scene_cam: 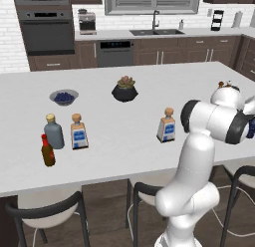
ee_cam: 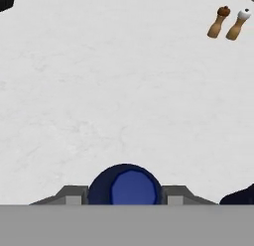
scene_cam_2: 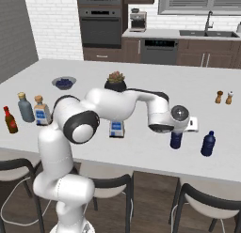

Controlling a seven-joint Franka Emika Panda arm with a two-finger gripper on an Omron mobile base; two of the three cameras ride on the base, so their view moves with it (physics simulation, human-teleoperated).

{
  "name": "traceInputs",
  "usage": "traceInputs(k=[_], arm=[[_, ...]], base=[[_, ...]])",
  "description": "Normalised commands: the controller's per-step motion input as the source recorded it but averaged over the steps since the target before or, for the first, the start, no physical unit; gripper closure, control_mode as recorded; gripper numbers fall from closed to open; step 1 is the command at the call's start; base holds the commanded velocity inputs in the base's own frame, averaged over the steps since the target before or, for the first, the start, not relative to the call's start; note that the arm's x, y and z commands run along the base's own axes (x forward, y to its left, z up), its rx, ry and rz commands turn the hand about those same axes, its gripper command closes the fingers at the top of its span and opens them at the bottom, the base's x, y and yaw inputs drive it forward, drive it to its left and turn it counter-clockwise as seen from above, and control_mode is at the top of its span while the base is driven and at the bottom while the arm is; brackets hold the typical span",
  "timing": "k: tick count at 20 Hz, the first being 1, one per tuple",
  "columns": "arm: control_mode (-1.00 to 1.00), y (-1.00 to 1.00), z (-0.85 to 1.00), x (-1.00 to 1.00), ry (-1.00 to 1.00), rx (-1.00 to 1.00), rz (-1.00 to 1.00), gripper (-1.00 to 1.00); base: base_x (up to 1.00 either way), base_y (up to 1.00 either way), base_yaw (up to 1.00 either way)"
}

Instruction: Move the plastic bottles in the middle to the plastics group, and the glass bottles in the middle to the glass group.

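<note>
My gripper (scene_cam_2: 176, 132) is shut on a small dark blue plastic bottle (scene_cam_2: 176, 140) at the counter's near right, its fingers either side of the round top (ee_cam: 125, 186). A second blue bottle (scene_cam_2: 208, 143), the plastics group, stands just to its right. One labelled glass bottle (scene_cam: 167, 125) with a cork stopper stands mid-counter, partly behind my arm in the right base view. The other labelled glass bottle (scene_cam: 78, 133) stands at the left beside the glass group: a squat grey-blue bottle (scene_cam: 54, 133) and a slim brown red-capped bottle (scene_cam: 47, 151).
A dark pot with a plant (scene_cam: 124, 90) and a bowl of blueberries (scene_cam: 63, 96) sit farther back on the white counter (scene_cam: 124, 156). Salt and pepper shakers (scene_cam_2: 224, 97) stand at the back right. Stools (scene_cam: 47, 213) line the near edge.
</note>
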Motion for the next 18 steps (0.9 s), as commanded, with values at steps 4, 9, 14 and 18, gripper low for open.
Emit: traceInputs(k=[4, 9, 14, 18], arm=[[-1.00, -0.36, 0.06, 0.00, 0.02, -0.01, -0.01, 1.00], [-1.00, -0.01, 0.06, 0.00, 0.19, -0.05, 0.00, 1.00], [-1.00, 0.00, -0.01, 0.00, 0.09, 0.00, 0.00, 1.00], [-1.00, -0.03, -0.08, 0.00, -0.04, 0.00, 0.00, 1.00]], base=[[0.00, 0.00, 0.00], [0.00, 0.00, 0.00], [0.00, 0.00, 0.00], [0.00, 0.00, 0.00]])
